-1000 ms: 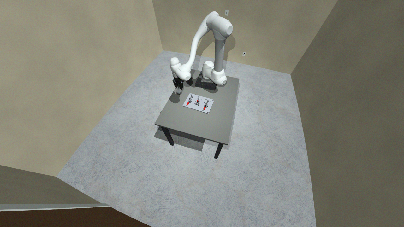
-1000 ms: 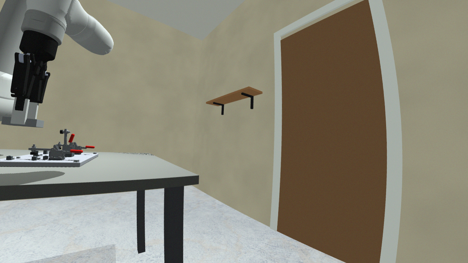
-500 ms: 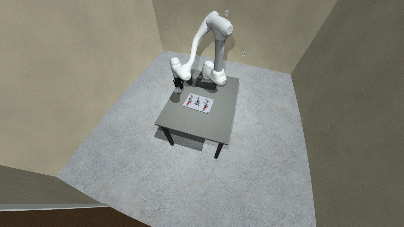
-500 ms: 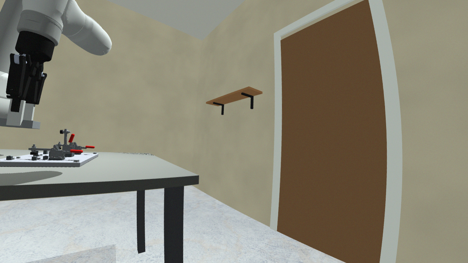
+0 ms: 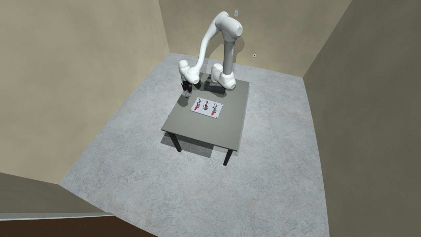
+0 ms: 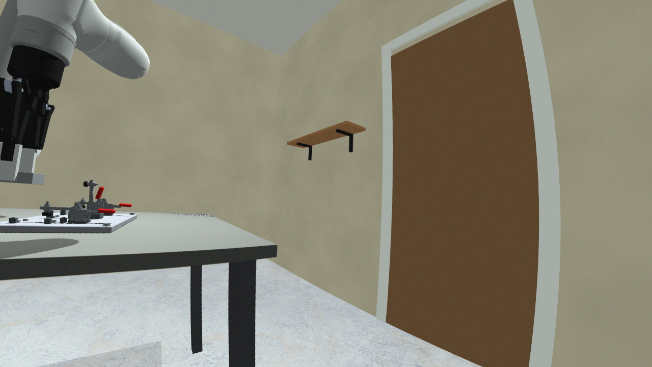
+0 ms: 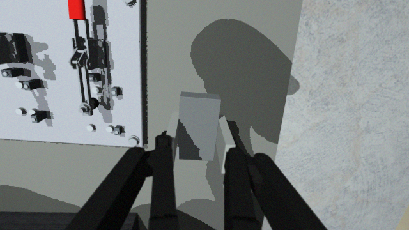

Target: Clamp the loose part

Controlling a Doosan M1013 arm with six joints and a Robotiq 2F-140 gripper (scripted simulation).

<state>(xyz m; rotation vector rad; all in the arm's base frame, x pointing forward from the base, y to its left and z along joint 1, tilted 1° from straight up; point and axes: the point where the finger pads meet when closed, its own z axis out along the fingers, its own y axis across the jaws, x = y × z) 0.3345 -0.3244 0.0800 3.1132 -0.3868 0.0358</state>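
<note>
My gripper (image 7: 197,124) is shut on a light grey block-shaped part (image 7: 199,126) and holds it above the table, just off the side edge of the white fixture plate (image 7: 68,70). In the exterior view the part (image 6: 19,172) hangs from the fingers (image 6: 18,150) well above the plate (image 6: 68,224). The plate (image 5: 208,108) carries three nests with toggle clamps. Their red handles (image 5: 196,108) are raised or laid back. The nearest nest shows its clamp (image 7: 86,64), red handle (image 7: 76,7) and small pads.
The arm's base (image 5: 216,85) stands at the table's back edge. The table edge (image 7: 287,96) runs close to the right of the gripper, with the floor beyond. A door and a wall shelf (image 6: 326,134) are far off.
</note>
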